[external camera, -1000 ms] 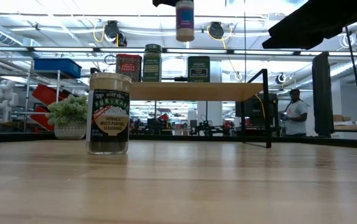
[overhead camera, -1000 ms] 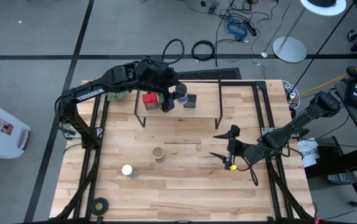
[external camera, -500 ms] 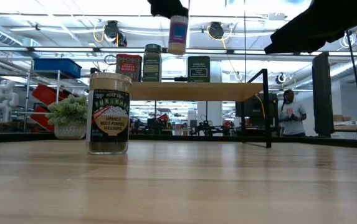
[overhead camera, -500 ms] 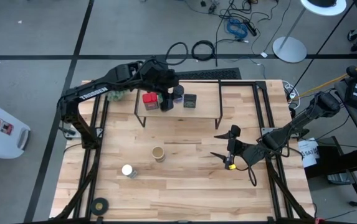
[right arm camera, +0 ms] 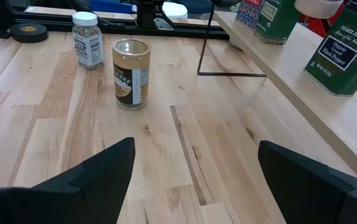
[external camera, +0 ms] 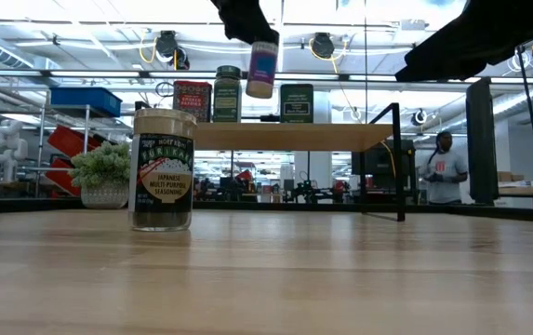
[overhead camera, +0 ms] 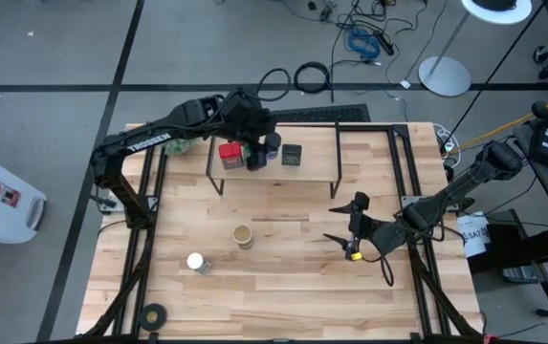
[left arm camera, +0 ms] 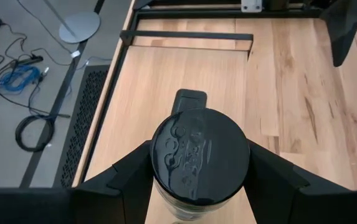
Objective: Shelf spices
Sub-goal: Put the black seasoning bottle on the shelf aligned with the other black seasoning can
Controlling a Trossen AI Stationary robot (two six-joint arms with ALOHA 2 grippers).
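A dark-lidded jar (left arm camera: 200, 163) is clamped between the fingers of the left gripper (overhead camera: 266, 145) and held tilted above the shelf (external camera: 289, 136), between the green-lidded jar (external camera: 228, 94) and the dark square tin (external camera: 296, 102). Its base is hidden in the left wrist view. The right gripper (overhead camera: 348, 232) is spread wide over the table (overhead camera: 283, 277), gripping nothing.

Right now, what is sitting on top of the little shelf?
On the shelf stand a red tin, a green-lidded jar and a dark square tin. The left tool holds another jar above them, not touching the board.
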